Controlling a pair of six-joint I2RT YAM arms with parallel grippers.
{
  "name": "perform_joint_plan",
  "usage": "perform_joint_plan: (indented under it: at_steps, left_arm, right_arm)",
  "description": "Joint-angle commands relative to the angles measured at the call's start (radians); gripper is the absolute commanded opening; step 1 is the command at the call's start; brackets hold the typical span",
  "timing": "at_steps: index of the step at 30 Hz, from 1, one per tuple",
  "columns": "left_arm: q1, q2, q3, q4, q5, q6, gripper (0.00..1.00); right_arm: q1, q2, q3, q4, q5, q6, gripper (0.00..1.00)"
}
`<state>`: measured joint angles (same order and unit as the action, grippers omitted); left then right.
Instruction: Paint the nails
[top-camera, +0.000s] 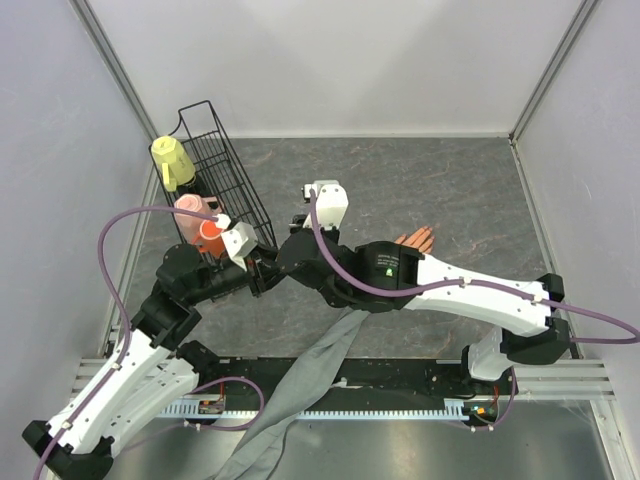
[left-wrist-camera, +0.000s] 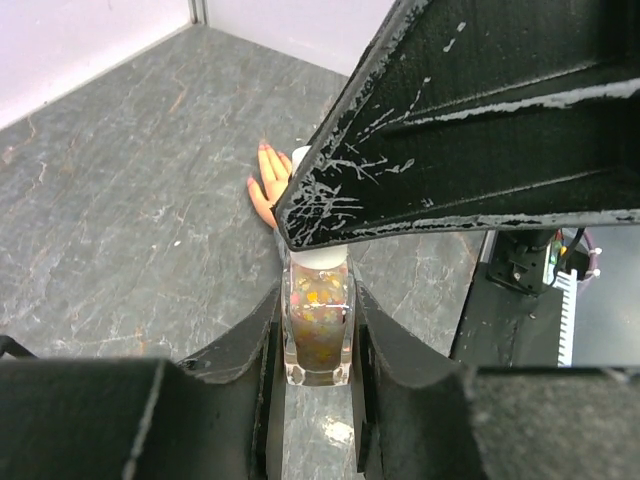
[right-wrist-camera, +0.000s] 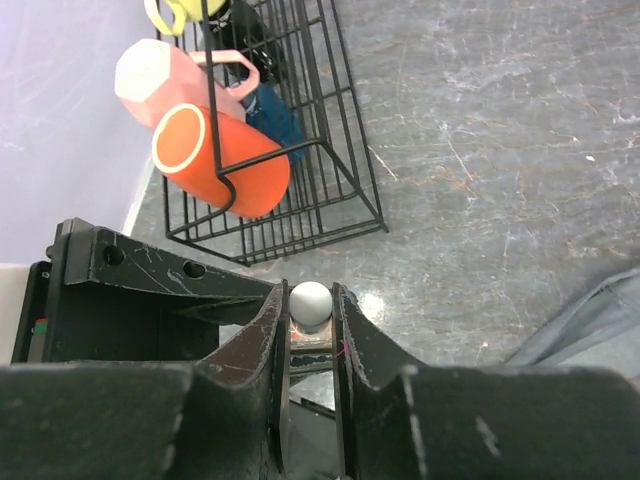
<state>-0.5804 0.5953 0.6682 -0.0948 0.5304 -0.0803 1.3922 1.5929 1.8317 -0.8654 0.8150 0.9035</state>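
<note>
The 2 arms meet just left of centre over the grey marbled worktop (top-camera: 450, 180). The left end effector (left-wrist-camera: 317, 300) is clenched on a small polish bottle (left-wrist-camera: 318, 340) – clear glass full of multicoloured glitter – which stands upright between its 2 fingers. The right end effector (right-wrist-camera: 310, 292) comes in from above and is clamped on the bottle's white cap (right-wrist-camera: 310, 306), 1 finger on each side.

The nails (left-wrist-camera: 264, 148) look reddish-pink, though they are too small to judge further. They tip the fingers of a peach mannequin hand (left-wrist-camera: 268, 190) that lies flat on the worktop beyond the bottle, well apart from both end effectors. From overhead only its fingers show, past the right arm's forearm. Its grey sleeve (top-camera: 320, 370) trails back under that arm to the near edge.

At the left wall stands a black wire rack (top-camera: 232, 180) carrying a yellow cup (top-camera: 172, 162), a pink cup (right-wrist-camera: 165, 85), a dark blue cup and an orange cup (right-wrist-camera: 220, 160) – the orange one lying on its side.
</note>
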Motion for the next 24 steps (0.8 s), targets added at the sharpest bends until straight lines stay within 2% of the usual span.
perform_joint_plan:
  at_steps: [1,3,4,6,7,10,12,13,15,16,19,24]
  left_arm:
    - [0.008,-0.020,0.030,0.172,-0.072,0.008,0.02]
    - [0.008,-0.028,0.053,0.109,-0.035,-0.030,0.02]
    - [0.008,-0.032,0.056,0.101,-0.017,-0.045,0.02]
    - [0.008,-0.046,0.070,0.026,0.052,-0.094,0.02]
    - [0.008,-0.048,0.074,0.005,0.081,-0.110,0.02]
    - [0.008,-0.055,0.094,-0.064,0.190,-0.154,0.02]
    - [0.008,-0.060,0.111,-0.092,0.262,-0.174,0.02]
    - [0.008,-0.063,0.119,-0.112,0.311,-0.180,0.02]
    - [0.008,-0.066,0.134,-0.121,0.370,-0.194,0.02]
    - [0.008,-0.060,0.139,-0.118,0.425,-0.213,0.02]
    - [0.008,-0.037,0.154,-0.108,0.511,-0.240,0.02]
    - [0.008,-0.023,0.165,-0.109,0.559,-0.260,0.02]
  right_arm:
    - [0.054,0.044,0.053,-0.066,-0.129,-0.006,0.25]
    - [0.054,0.035,0.090,-0.066,-0.174,-0.124,0.47]
    - [0.054,0.024,0.101,-0.066,-0.186,-0.162,0.63]
    - [0.053,-0.019,0.116,-0.064,-0.233,-0.280,0.77]
    - [0.051,-0.036,0.120,-0.067,-0.267,-0.322,0.88]
    - [0.025,-0.096,0.124,-0.076,-0.367,-0.471,0.95]
    - [-0.027,-0.139,0.120,-0.078,-0.478,-0.556,0.95]
    - [-0.048,-0.151,0.117,-0.077,-0.623,-0.592,0.91]
    - [-0.088,-0.177,0.103,-0.070,-0.768,-0.702,0.88]
    - [-0.096,-0.183,0.097,-0.069,-0.898,-0.733,0.86]
    - [-0.130,-0.189,0.096,-0.067,-1.052,-0.813,0.80]
    - [-0.194,-0.157,0.138,-0.070,-1.180,-0.865,0.65]
